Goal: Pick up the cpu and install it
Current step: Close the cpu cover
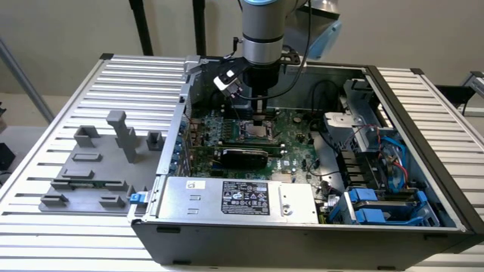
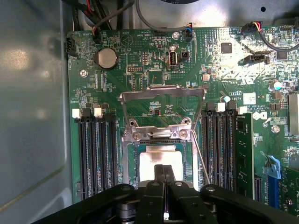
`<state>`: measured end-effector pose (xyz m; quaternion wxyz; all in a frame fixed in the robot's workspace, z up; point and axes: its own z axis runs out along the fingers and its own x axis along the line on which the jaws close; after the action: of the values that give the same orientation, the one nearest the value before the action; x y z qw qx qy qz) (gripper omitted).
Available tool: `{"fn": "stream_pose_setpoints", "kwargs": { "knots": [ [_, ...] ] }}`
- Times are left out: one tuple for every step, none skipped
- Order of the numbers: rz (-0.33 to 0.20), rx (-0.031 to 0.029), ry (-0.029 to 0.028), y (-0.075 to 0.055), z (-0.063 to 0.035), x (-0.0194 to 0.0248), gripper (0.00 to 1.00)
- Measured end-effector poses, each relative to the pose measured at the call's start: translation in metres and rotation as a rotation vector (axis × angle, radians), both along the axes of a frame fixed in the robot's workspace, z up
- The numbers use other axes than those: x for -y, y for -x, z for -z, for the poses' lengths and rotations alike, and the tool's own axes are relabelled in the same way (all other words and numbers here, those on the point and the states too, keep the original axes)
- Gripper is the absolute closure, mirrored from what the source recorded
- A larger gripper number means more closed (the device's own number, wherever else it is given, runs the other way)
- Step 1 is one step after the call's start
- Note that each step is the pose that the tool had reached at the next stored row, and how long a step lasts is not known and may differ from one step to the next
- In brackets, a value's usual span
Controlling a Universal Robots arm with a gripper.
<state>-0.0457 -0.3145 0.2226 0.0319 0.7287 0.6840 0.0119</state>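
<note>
Slatted table (image 1: 113,73) was topped by the open computer case (image 1: 302,238), motherboard (image 2: 154,60) exposed. Load plate (image 2: 161,100) was seen raised, cpu (image 2: 159,161) lying flat in its socket. Gripper (image 2: 164,173) fingers were closed together over the cpu, nothing clamped. Install step judged underway: chip seated, plate not yet latched.

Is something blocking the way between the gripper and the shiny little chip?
Nothing visible does. The shut gripper sits right at the cpu in its socket, and the socket's metal lid is flipped open.
</note>
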Motion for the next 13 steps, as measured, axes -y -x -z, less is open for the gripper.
{"fn": "stream_pose_setpoints", "kwargs": {
  "knots": [
    [0.0,-0.0001,0.0001,0.0,0.0,0.0,0.89],
    [0.0,-0.0001,0.0001,0.0,0.0,0.0,0.89],
    [0.0,-0.0001,0.0002,0.0,-0.0001,0.0,0.89],
    [0.0,-0.001,0.0003,-0.003,-0.0007,0.0,0.89],
    [0.0,-0.0022,0.0002,-0.006,-0.0024,0.0001,0.89],
    [0.0,-0.0041,0.0,-0.01,-0.0054,0.0002,0.89],
    [0.0,-0.0069,-0.0001,-0.015,-0.0102,0.0004,0.89],
    [0.0,-0.0089,-0.0005,-0.019,-0.0146,0.0006,0.89],
    [0.0,-0.0111,-0.0005,-0.024,-0.0192,0.0008,0.89],
    [0.0,-0.0132,-0.0006,-0.028,-0.0238,0.001,0.89],
    [0.0,-0.0152,-0.0007,-0.033,-0.0283,0.0013,0.89],
    [0.0,-0.0171,-0.0009,-0.037,-0.0326,0.0015,0.89],
    [0.0,-0.0194,-0.0008,-0.042,-0.0373,0.002,0.89]
  ]
}}
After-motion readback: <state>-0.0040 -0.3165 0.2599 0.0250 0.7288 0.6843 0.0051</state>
